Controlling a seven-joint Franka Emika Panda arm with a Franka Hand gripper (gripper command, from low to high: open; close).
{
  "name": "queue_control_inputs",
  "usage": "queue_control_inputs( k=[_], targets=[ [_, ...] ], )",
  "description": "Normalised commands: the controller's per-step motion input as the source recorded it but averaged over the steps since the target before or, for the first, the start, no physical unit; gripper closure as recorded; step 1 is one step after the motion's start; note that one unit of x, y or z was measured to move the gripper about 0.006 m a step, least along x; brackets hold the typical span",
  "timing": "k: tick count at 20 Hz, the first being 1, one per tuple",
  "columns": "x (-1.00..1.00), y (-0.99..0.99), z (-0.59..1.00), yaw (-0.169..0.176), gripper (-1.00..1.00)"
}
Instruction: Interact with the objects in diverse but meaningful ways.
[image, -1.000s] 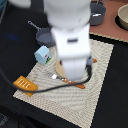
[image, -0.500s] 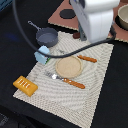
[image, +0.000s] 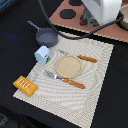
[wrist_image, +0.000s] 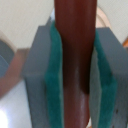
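Sausage (wrist_image: 75, 60) lies level between my fingers (wrist_image: 50, 85), green pads pressed tight against both its sides.

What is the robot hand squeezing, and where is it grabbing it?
The gripper is shut on the red-brown sausage, with a green pad on each side. Which part of its length is pinched cannot be told.

Mat (image: 97, 87): spread on table (image: 15, 45). Plate (image: 67, 65): on mat, near its middle. Knife (image: 86, 58): on mat, just beside plate toward the exterior view's right. Fork (image: 67, 80): on mat, just in front of plate. Carton (image: 42, 54): at mat's edge, to the exterior view's left of plate. Pan (image: 46, 36): on table behind carton, off mat. Loaf (image: 25, 85): mat's near left corner, well apart from plate. Sausage (wrist_image: 74, 60): between gripper (wrist_image: 75, 80) pads (wrist_image: 54, 85), touching both.
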Motion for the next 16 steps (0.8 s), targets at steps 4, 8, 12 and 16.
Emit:
queue_control_inputs(
  k=[4, 8, 12, 16],
  targets=[
    [-0.65, 0.67, -0.01, 0.062, 1.0],
    [-0.64, 0.66, -0.06, 0.061, 1.0],
    [-0.51, 0.69, -0.15, 0.05, 1.0],
    [-0.24, 0.76, -0.22, 0.028, 1.0]
  ],
)
